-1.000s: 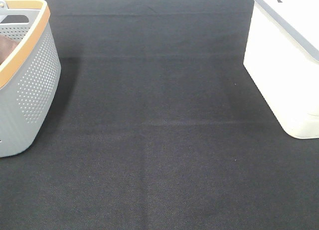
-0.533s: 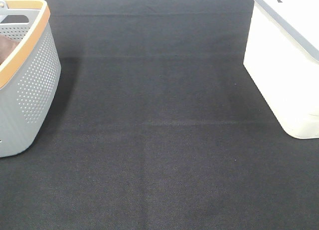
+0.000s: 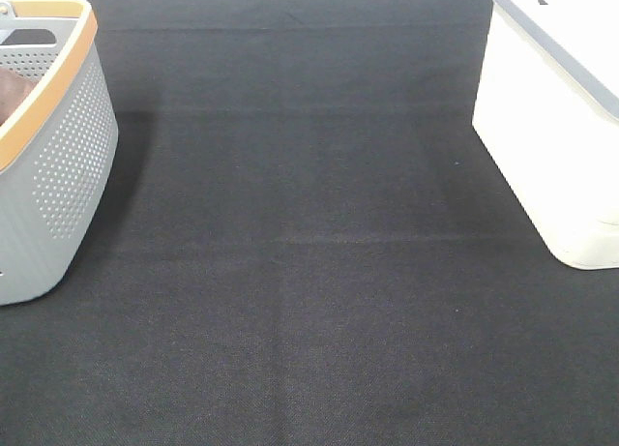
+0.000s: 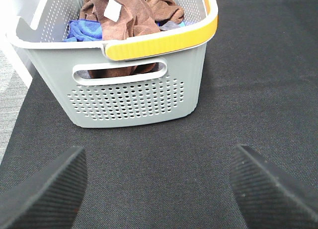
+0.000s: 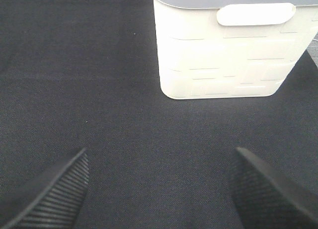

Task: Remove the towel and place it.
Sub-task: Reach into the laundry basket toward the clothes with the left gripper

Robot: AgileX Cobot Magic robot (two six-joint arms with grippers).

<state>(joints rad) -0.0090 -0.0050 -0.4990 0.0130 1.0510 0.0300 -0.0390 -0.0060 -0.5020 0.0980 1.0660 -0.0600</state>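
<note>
the dark woven surface (image 3: 309, 272) carries the grey basket (image 4: 139, 85), with a white bin (image 5: 223, 55) well apart from it. the towel (image 4: 126, 13), white tag up, sits bunched inside the basket over a blue cloth (image 4: 82, 29), so nothing looks done yet: lifting it out and placing it both remain. the left hand (image 4: 159, 189) hangs just outside the basket's handle side and the right hand (image 5: 159, 189) far from it by the bin, both released wide, empty.

Lab bench: black mat (image 3: 309, 272), grey basket (image 3: 68, 165)
</note>
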